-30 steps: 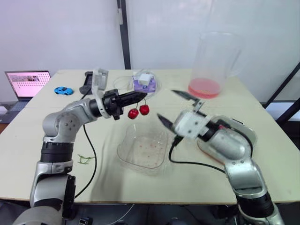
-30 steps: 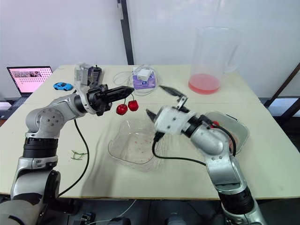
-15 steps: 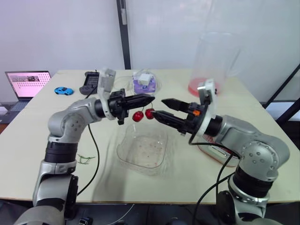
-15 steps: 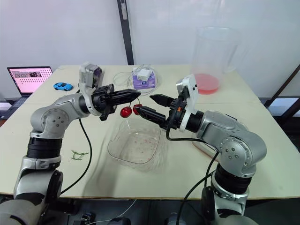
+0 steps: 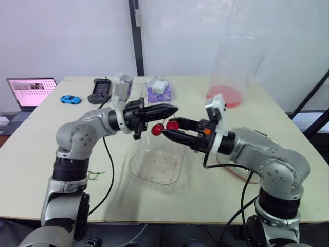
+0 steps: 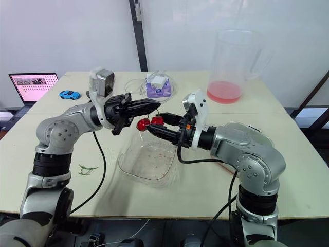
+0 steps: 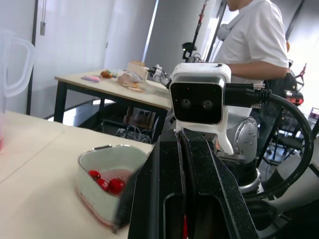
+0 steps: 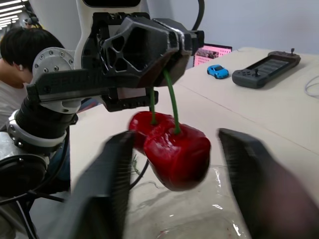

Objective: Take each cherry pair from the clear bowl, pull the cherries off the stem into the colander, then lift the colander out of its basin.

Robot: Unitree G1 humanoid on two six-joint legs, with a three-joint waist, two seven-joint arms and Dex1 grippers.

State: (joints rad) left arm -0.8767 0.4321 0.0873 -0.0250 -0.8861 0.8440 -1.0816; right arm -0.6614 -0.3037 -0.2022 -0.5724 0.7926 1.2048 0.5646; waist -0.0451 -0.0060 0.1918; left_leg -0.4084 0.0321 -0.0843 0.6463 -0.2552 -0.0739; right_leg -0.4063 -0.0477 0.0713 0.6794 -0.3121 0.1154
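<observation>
L gripper (image 5: 167, 109): fingers pinched tight on the tops of the two green stems. I've got it up in the air over the far side of the bowl, about mid-table.
Cherry pair (image 8: 172, 149): hangs from L gripper by its stems, both fruits red, side by side & touching, well above the bowl.
R gripper (image 5: 171, 127): jaws wide apart, one finger either side of the pair. R wrist view shows a gap on both sides, so nothing gripped. It points straight at L gripper, tips close to it.
Clear bowl (image 5: 134, 163): mid-table, toward the near edge, under both grippers, w/ red flecks on its floor.
Colander (image 7: 94, 196): by the table's right edge, behind R forearm. I can't split colander from basin here.
Loose cherries (image 7: 107, 183): a few red ones lying inside the colander.
Jug (image 5: 234, 67): big, clear, pink liquid at the bottom, far right corner.
Far left corner: blue toy car (image 5: 69, 99) w/ black controller (image 5: 98, 90) just beside it.
Far edge, middle: purple box (image 5: 158, 88) in a clear dish.
Stem scraps (image 5: 93, 175): green bits on the table toward the left edge.
Laptop (image 5: 30, 91): open, just off the left edge.
People: white shirt (image 7: 254, 40) behind R arm; dark-haired head (image 8: 22, 50) behind L arm.
</observation>
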